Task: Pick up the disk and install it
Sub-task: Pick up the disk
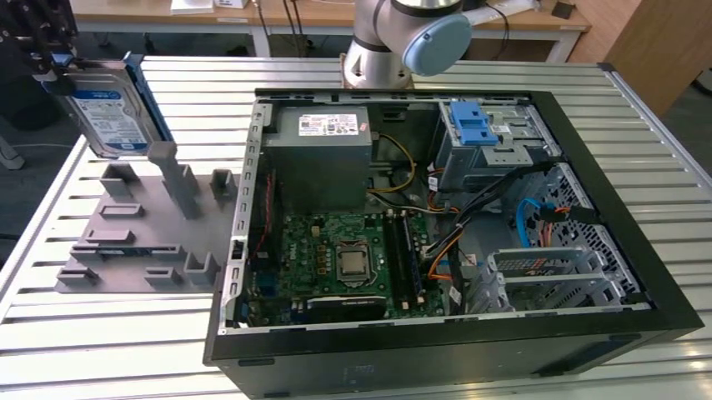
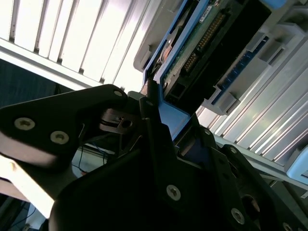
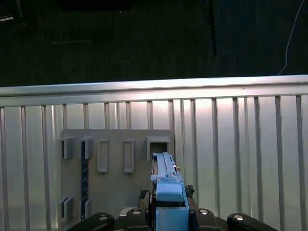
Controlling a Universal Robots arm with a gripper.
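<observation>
Aloft, disk (image 1: pixel 109 112) above slotted tray (image 1: pixel 150 223).

Silver arm (image 1: pixel 373 52) w/ lt-blue joint cap (image 1: pixel 438 43), black hand (image 2: pixel 159 119), silver screws (image 2: pixel 173 192)

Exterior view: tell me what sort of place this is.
Probably a robotics lab bench for computer assembly: an open computer case lies on a slatted metal table, beside a grey slotted tray, and the gripper holds the disk.
</observation>
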